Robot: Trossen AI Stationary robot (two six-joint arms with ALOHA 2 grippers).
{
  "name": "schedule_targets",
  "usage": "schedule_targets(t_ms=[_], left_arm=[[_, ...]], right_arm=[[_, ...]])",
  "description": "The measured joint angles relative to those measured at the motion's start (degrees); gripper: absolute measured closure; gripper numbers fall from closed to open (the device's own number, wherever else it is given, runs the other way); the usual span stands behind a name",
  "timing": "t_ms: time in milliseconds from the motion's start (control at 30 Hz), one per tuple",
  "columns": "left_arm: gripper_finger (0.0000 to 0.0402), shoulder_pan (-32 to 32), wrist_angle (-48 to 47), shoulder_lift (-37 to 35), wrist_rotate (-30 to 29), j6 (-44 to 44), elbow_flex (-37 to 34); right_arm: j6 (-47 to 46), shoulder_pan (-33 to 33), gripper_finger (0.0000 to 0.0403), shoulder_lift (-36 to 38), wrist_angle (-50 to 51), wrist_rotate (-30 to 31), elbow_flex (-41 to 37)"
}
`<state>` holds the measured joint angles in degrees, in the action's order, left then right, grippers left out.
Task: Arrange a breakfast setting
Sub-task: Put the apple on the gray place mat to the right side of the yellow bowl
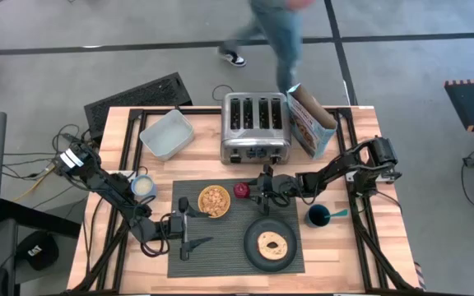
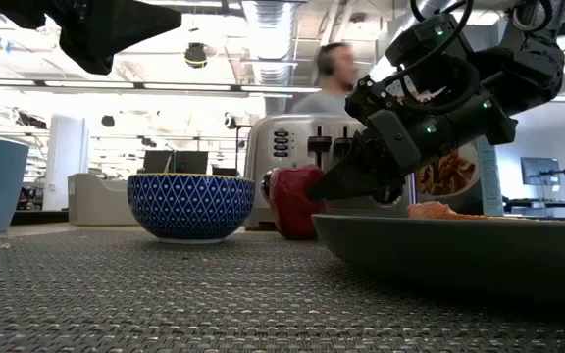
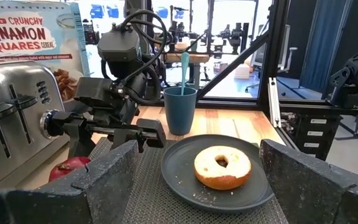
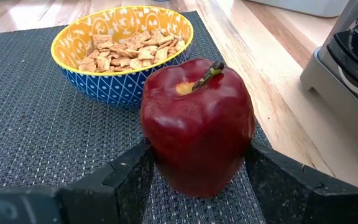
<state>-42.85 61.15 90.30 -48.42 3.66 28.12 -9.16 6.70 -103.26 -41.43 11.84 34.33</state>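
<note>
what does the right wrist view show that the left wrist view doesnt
Only the right wrist view shows the yellow bowl with cereal in it and the apple's stem, with the right gripper closed around the apple. Only the left wrist view shows the bagel on the dark plate, the blue cup and the cereal box. Both show the apple, placemat and toaster.
</note>
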Motion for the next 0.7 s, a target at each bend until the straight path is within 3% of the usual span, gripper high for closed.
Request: schedule_targets(t_ms=[700], left_arm=[[0.0079,0.2,-0.1,0.0,0.1,0.6,0.0]], right_arm=[[-0.9,0.0,0.0137,-0.1,0.3,-0.2,-0.1]])
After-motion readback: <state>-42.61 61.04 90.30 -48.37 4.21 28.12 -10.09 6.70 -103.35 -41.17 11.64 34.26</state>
